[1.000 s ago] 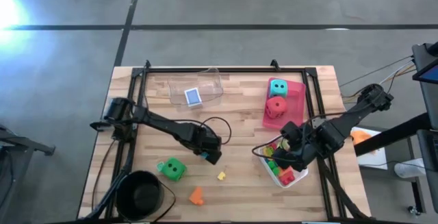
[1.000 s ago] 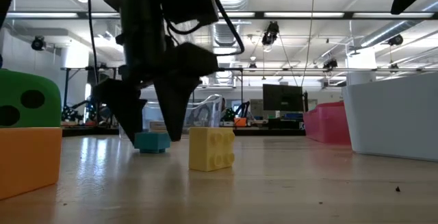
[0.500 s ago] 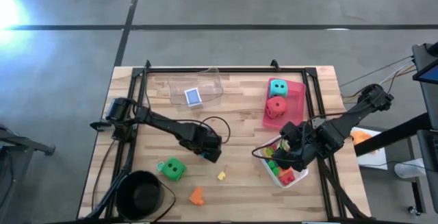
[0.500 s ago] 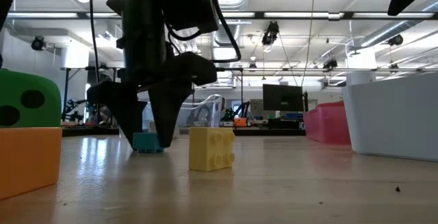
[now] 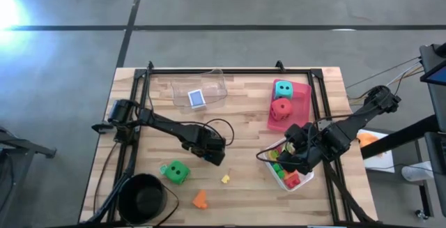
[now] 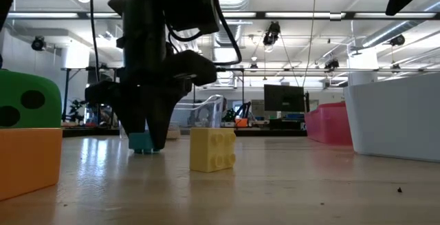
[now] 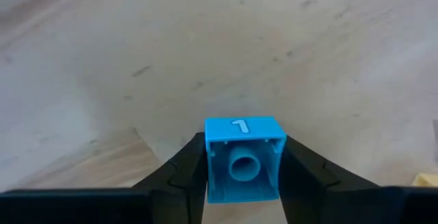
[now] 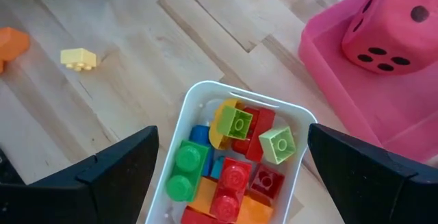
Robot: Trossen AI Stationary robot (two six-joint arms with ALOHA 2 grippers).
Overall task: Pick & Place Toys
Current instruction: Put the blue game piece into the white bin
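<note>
A small blue brick [image 7: 243, 159] sits on the wooden table near its middle, hollow underside toward the wrist camera. My left gripper [image 5: 217, 159] stands over it, pointing down, shut on it; the low view shows its fingers [image 6: 157, 125] reaching the tabletop around the brick [image 6: 141, 142]. A yellow brick [image 5: 225, 178] lies just nearer, a green die [image 5: 175, 172] and an orange brick [image 5: 201, 199] further to the near left. My right gripper [image 8: 233, 183] hovers open above a white tray [image 8: 198, 90] of several bricks. My left gripper pinches the blue brick's two opposite side walls [image 7: 209, 166] between its two fingers. The fingers come from above, pointing down. The brick rests on the table, level.
A pink tray [image 5: 303, 92] at the far right holds a teal die [image 5: 283, 88] and a red die [image 5: 281, 107]. A clear tray [image 5: 216, 81] at the far edge holds a blue card box [image 5: 197, 98]. A black bowl [image 5: 143, 196] stands at the near left corner.
My left gripper has stayed over the blue brick and has drawn its fingers together from wide open until they meet the brick's sides. The brick remains on the table.
</note>
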